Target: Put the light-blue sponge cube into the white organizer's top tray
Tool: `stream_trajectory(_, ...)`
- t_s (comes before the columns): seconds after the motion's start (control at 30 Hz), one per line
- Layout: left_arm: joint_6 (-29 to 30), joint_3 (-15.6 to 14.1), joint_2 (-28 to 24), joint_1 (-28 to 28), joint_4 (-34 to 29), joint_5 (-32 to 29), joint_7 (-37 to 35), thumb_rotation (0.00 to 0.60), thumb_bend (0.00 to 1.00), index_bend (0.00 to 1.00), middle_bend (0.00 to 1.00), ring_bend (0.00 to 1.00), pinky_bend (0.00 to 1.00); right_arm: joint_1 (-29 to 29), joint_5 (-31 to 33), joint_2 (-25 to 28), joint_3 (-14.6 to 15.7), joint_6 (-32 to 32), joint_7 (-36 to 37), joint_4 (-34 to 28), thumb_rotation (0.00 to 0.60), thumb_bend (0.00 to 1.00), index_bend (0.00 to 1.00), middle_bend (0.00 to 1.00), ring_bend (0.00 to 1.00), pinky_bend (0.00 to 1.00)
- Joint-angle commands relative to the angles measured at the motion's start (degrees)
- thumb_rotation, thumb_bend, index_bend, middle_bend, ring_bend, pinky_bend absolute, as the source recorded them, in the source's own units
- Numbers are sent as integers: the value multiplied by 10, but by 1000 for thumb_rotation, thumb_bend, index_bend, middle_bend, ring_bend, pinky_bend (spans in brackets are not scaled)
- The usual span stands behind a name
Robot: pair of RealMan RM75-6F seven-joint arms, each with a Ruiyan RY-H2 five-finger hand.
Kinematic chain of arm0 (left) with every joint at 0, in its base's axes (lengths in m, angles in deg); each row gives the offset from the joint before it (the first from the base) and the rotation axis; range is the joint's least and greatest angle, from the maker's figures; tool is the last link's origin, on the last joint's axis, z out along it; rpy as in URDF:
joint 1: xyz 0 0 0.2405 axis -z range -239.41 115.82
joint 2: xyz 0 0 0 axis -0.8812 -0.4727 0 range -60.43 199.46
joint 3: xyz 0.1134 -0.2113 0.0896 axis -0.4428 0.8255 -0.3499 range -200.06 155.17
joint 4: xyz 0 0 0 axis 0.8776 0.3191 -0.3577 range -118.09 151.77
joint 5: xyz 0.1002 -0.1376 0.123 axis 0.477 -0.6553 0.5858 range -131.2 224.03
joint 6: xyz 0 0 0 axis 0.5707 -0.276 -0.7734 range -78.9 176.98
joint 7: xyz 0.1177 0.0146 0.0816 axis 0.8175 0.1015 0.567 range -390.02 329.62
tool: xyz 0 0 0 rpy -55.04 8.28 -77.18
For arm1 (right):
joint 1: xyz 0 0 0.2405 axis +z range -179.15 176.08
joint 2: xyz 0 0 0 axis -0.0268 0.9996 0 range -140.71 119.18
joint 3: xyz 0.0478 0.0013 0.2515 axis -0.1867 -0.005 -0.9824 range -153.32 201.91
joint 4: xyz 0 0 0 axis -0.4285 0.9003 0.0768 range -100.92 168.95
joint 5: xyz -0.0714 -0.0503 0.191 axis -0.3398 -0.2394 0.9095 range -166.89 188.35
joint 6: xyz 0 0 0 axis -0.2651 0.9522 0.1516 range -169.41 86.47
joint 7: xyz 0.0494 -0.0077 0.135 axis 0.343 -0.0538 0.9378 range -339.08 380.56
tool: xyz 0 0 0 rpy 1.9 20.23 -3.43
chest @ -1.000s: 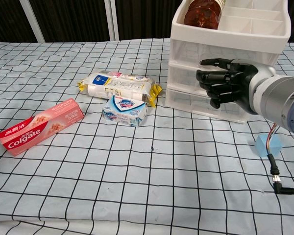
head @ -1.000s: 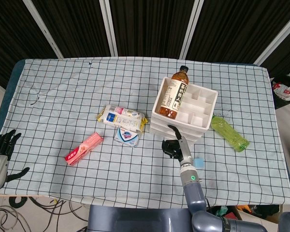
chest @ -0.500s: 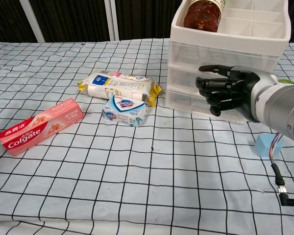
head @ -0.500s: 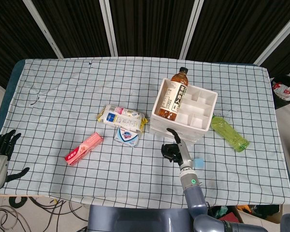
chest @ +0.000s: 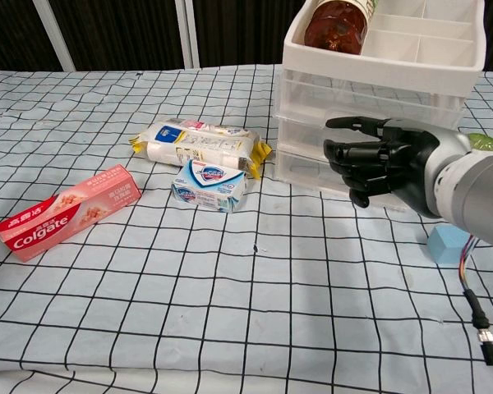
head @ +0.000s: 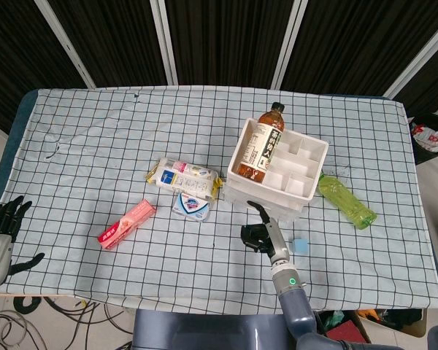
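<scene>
Overhead, black curtains (head: 219,40) back the checked tablecloth (head: 95,138)

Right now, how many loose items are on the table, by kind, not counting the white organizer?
Bottles: 2, a brown tea bottle lying in the organizer's top tray and a green bottle on the cloth
Boxes: 2, the toothpaste box and the soap box
Wrapped packs: 1
Sponge cubes: 1
Total: 6
</scene>
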Motion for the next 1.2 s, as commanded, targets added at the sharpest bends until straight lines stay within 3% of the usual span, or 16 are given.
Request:
stream_trajectory(0.03, 0, 0, 0, 0, 0, 0, 0, 600, 45, 0, 0, 0, 0, -2, 0, 1, 7, -3, -2, -2, 600, 503, 139, 806, 842, 804)
stream_trajectory(0.23, 0, 0, 0, 0, 1, 0, 0, 600, 46, 0, 0, 0, 0, -6, -12, 8, 21, -5, -6, -9, 600, 503, 4, 805, 842, 804)
stream_trajectory(0.47, 0, 0, 0, 0, 0, 0, 0, 600, 46, 0, 0, 0, 0, -13, -32, 24, 43, -1, -19, -31, 600, 503, 0, 805, 842, 804)
stream_trajectory(0.83, 4, -2, 2, -2, 1, 6, 5, 600, 47, 0, 0, 0, 0, -27, -116, 88, 85, 28, -81, -91, 600, 502, 179, 805, 842, 804)
stream_trajectory(1.2, 18, 2, 7, -2, 8, 16, 13, 600, 47, 0, 0, 0, 0, -24, -174, 142, 98, 76, -185, -122, 600, 500, 179, 803, 842, 804)
